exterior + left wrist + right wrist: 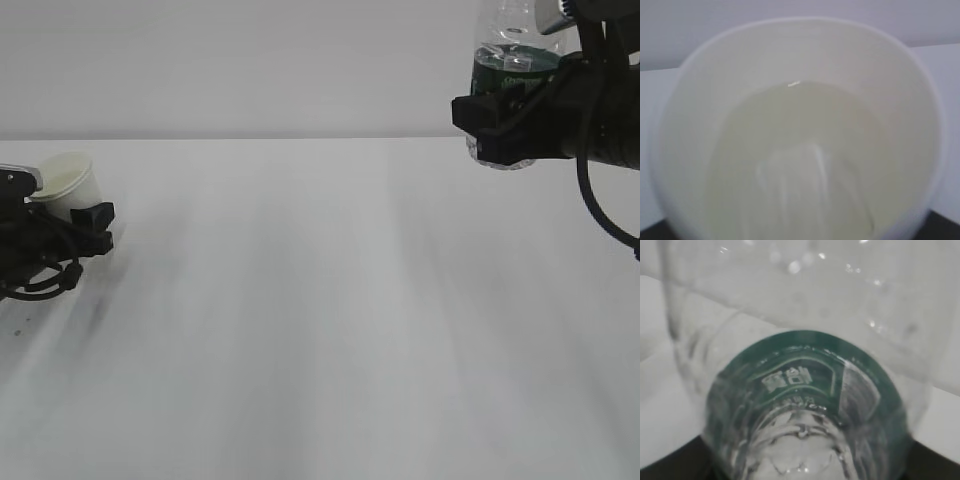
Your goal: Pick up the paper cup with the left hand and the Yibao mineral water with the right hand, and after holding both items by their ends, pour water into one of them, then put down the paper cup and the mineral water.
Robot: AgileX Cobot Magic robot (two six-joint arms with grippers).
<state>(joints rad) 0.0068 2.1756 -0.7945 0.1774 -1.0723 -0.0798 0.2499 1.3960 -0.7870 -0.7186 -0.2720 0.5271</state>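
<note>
My left hand (85,215) clamped the paper cup (68,183) low at far left; right hand (497,125) clamped the Yibao mineral water (512,70) upright, high, well apart across the surface (320,320).

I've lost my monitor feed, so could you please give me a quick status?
Left gripper shut on paper cup, low at table level. Right gripper shut on Yibao mineral water, raised. Nothing between them.
</note>
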